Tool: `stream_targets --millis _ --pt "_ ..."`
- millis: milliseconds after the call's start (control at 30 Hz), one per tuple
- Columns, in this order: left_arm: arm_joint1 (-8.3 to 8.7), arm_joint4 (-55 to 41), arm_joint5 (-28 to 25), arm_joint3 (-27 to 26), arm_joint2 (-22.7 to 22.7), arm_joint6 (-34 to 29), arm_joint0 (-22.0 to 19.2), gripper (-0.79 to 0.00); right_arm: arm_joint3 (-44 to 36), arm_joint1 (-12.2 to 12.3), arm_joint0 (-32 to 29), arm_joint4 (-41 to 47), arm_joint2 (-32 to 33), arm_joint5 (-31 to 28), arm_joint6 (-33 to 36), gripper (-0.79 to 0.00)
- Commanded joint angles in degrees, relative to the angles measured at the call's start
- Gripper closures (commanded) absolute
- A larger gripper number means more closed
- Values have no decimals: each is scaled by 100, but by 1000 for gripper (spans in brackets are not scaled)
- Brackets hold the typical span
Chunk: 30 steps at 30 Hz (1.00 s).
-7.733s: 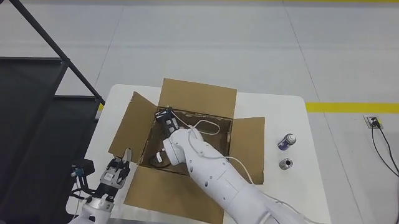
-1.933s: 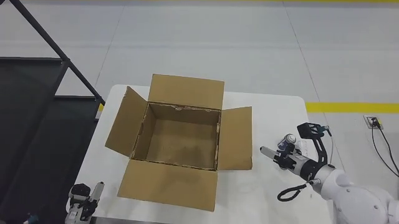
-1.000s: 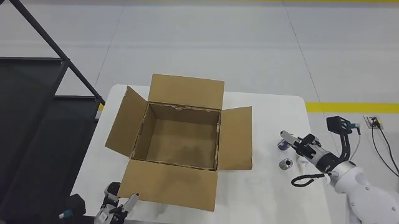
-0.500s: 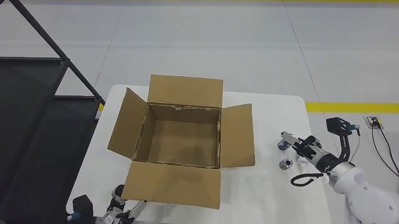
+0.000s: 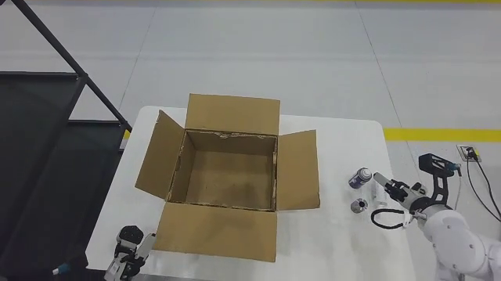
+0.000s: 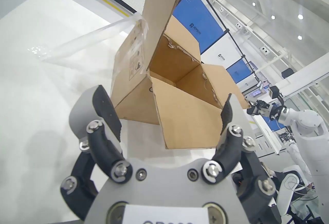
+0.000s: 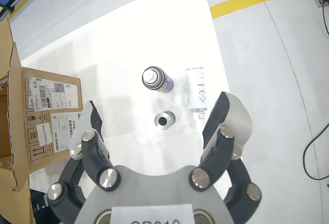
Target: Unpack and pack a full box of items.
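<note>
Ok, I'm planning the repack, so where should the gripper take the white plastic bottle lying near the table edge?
Probably the mid-body of the white plastic bottle, from straight above, jaws closing across its width: it lies on its side. The upright blue spray can stands clear beside it.

The box (image 5: pixel 228 178) is matt brown cardboard with rough torn edges and white paper labels (image 7: pixel 48 96). The spray can (image 7: pixel 157 80) looks like glossy metal. The small cylinder (image 7: pixel 164 120) is dull grey metal on the smooth white table (image 7: pixel 123 37).
</note>
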Motion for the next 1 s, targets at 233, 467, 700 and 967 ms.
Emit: stream_targets --millis 233,467,700,967 --pt "0 4 -6 0 1 1 1 -785 343 42 -6 -1153 -377 21 -217 -785" --pt "0 4 -6 0 1 1 1 -785 1248 174 645 -2393 -631 -562 703 -785" --pt "0 4 -6 0 1 1 1 -785 2215 234 1332 -2590 -884 -1046 1137 -785" --pt "0 4 -6 0 1 1 1 -785 3037 272 1799 -2522 -978 -1164 1096 -646"
